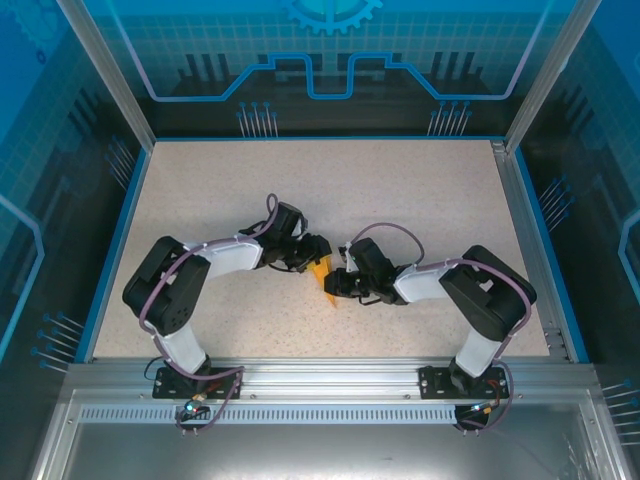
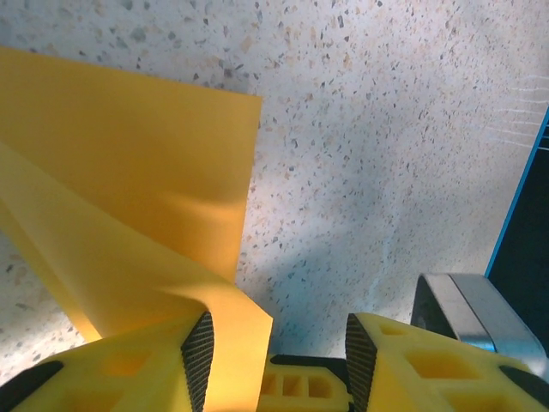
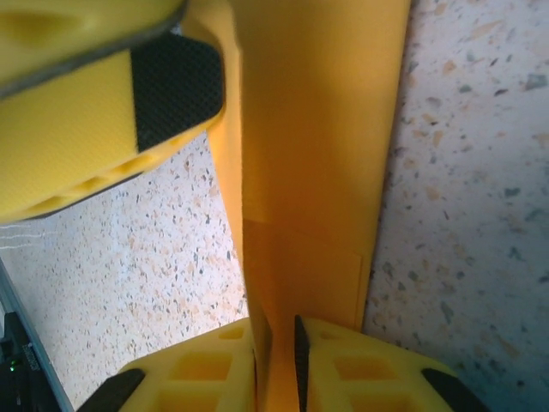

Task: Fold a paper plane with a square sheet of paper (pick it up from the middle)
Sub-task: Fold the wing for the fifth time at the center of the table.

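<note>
At the near edge, two arms are bolted side by side to a metal rail [image 1: 320, 380], the left arm [image 1: 190, 280] and the right arm [image 1: 480, 295], and both bend inward so that their claws meet around the middle of the speckled table [image 1: 400, 190]. There is one sheet of paper [image 1: 322, 270], orange-yellow and already creased into a narrow folded shape, standing up off the tabletop between the two claws. The right gripper [image 1: 338, 283] comes at it from the near right. From its own wrist camera, its two fingers are almost together with the paper loose between the black pads [image 3: 298, 348], and the folded strip runs straight away from them. The left gripper [image 1: 308, 252] sits just beyond, on the far left side of the paper. Its two fingers stand apart, and a flap of the sheet [image 2: 129, 172] lies against the inner face of one finger while the other finger [image 2: 403, 365] is clear of it, over bare table. Farther back, the tabletop ends at a blue patterned wall [image 1: 330, 60].
</note>
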`<action>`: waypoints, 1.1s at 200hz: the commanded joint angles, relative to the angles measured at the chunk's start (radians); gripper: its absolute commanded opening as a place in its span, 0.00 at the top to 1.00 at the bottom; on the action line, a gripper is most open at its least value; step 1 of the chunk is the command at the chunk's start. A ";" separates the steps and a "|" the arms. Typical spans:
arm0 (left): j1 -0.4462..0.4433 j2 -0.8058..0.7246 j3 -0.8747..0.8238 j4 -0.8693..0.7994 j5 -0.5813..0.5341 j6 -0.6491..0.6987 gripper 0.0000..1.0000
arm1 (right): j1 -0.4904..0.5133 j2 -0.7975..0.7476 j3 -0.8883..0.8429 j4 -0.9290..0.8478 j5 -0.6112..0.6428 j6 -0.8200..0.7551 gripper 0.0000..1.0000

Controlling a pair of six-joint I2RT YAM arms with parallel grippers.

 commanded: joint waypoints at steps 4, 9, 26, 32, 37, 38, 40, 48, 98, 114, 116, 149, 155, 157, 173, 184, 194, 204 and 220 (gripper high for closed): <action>-0.004 0.025 0.023 -0.027 0.028 0.027 0.53 | -0.012 -0.031 0.032 -0.057 -0.009 -0.019 0.80; -0.005 0.024 0.023 -0.028 0.026 0.028 0.53 | -0.014 -0.032 0.035 -0.061 -0.010 -0.018 0.80; -0.004 0.025 0.024 -0.038 0.025 0.035 0.53 | -0.015 -0.038 0.040 -0.058 -0.019 -0.020 0.78; -0.005 0.024 0.024 -0.039 0.024 0.036 0.53 | -0.015 -0.039 0.039 -0.057 -0.021 -0.020 0.78; -0.004 0.024 0.023 -0.040 0.023 0.036 0.53 | -0.014 -0.040 0.039 -0.055 -0.023 -0.021 0.78; -0.005 0.023 0.023 -0.041 0.023 0.037 0.53 | -0.014 -0.041 0.039 -0.055 -0.023 -0.021 0.78; -0.004 0.022 0.023 -0.040 0.022 0.037 0.53 | -0.014 -0.042 0.039 -0.054 -0.024 -0.021 0.78; -0.003 0.021 0.023 -0.041 0.021 0.038 0.53 | -0.014 -0.041 0.039 -0.053 -0.026 -0.021 0.78; -0.004 0.022 0.020 -0.038 0.026 0.037 0.53 | -0.016 -0.008 0.040 -0.024 -0.041 0.004 0.86; -0.003 0.022 0.018 -0.039 0.026 0.038 0.53 | -0.015 0.009 0.028 0.009 -0.058 0.012 0.90; -0.003 0.022 0.017 -0.038 0.026 0.037 0.53 | -0.016 0.011 0.028 0.012 -0.061 0.015 0.91; -0.003 0.019 0.009 -0.037 0.023 0.033 0.53 | -0.014 0.030 0.021 0.002 -0.077 -0.008 0.91; -0.004 0.018 0.008 -0.039 0.022 0.032 0.53 | -0.014 0.024 0.016 -0.005 -0.068 -0.013 0.90; -0.003 0.016 0.007 -0.039 0.022 0.032 0.53 | -0.015 0.022 0.015 -0.007 -0.066 -0.014 0.90; -0.003 0.010 0.002 -0.035 0.019 0.028 0.53 | -0.012 -0.008 0.033 -0.075 -0.046 -0.056 0.89; -0.004 0.002 -0.003 -0.028 0.021 0.023 0.53 | -0.006 -0.040 0.059 -0.148 -0.020 -0.102 0.91; -0.003 -0.006 -0.010 -0.018 0.022 0.018 0.52 | 0.003 -0.063 0.087 -0.217 0.007 -0.154 0.92; -0.003 -0.017 -0.016 -0.010 0.019 0.014 0.52 | 0.015 -0.079 0.120 -0.294 0.038 -0.210 0.92; -0.003 -0.035 -0.020 -0.009 0.008 0.006 0.50 | 0.046 -0.085 0.175 -0.414 0.103 -0.310 0.93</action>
